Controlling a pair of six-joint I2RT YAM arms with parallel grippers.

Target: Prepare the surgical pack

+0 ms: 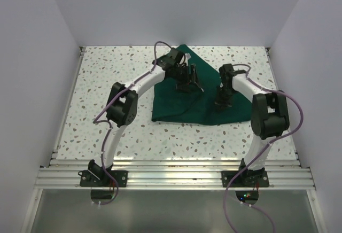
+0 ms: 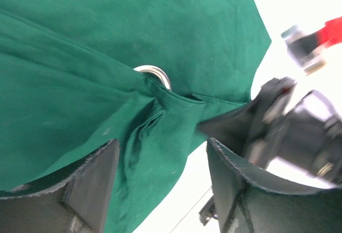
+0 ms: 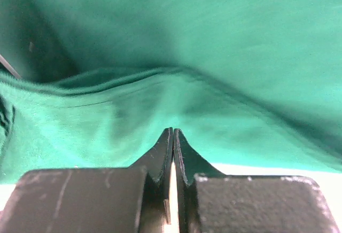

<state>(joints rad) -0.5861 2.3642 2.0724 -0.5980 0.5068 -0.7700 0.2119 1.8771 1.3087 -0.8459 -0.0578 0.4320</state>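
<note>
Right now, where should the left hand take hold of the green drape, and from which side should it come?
Probably the raised fold of the green drape, beside the metal ring. There the cloth bunches into a ridge that can be pinched, while elsewhere it lies flat. The open left hand straddles this ridge, so come straight down from above, one finger on each side.

Surface: speckled table (image 1: 107, 67); dark green drape (image 1: 181, 110) lies rumpled at far centre.

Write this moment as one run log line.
left gripper open over green drape | right gripper shut at green drape edge | metal ring partly under fold
</note>
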